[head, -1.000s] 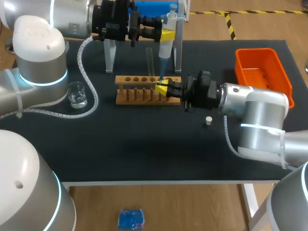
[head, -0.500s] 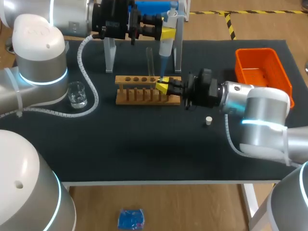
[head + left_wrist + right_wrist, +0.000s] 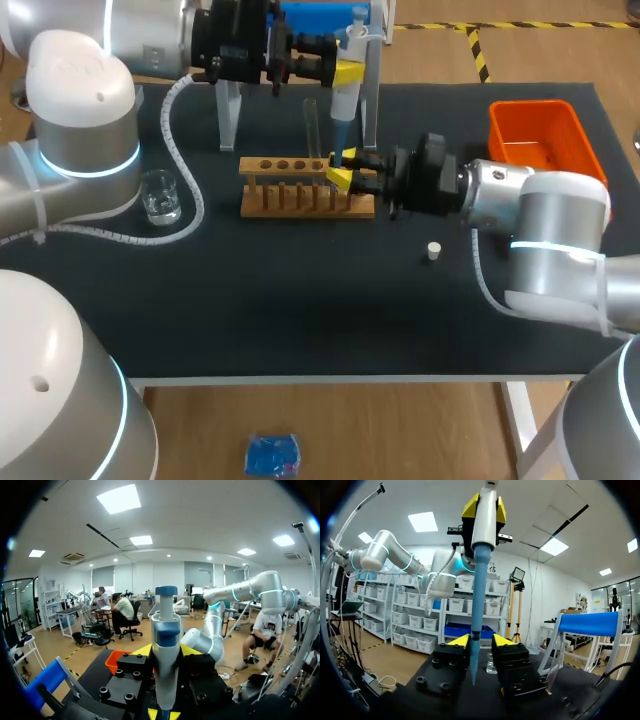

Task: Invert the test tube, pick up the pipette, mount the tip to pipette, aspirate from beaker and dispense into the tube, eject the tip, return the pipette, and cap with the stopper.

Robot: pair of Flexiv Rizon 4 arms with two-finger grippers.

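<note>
My left gripper [image 3: 345,72] is shut on the white pipette [image 3: 343,95] and holds it upright above the wooden rack [image 3: 300,190]. A blue tip [image 3: 339,135] is on the pipette's lower end. My right gripper [image 3: 341,168] is open at that end, one finger on each side of the tip. In the right wrist view the blue tip [image 3: 477,605] hangs between the yellow fingers [image 3: 461,640] with a small gap. The pipette [image 3: 165,645] fills the middle of the left wrist view. A clear test tube [image 3: 311,125] stands in the rack. Left of the rack is the beaker [image 3: 160,195]; the white stopper [image 3: 433,250] lies to its right.
An orange bin [image 3: 545,145] sits at the table's right edge. The pipette stand [image 3: 372,100], with a blue top, rises behind the rack. A white cable [image 3: 185,190] from my left arm curves past the beaker.
My right gripper's fingers have parted from the blue tip, and that arm has shifted slightly back and to the right. The left arm and pipette have stayed put.
</note>
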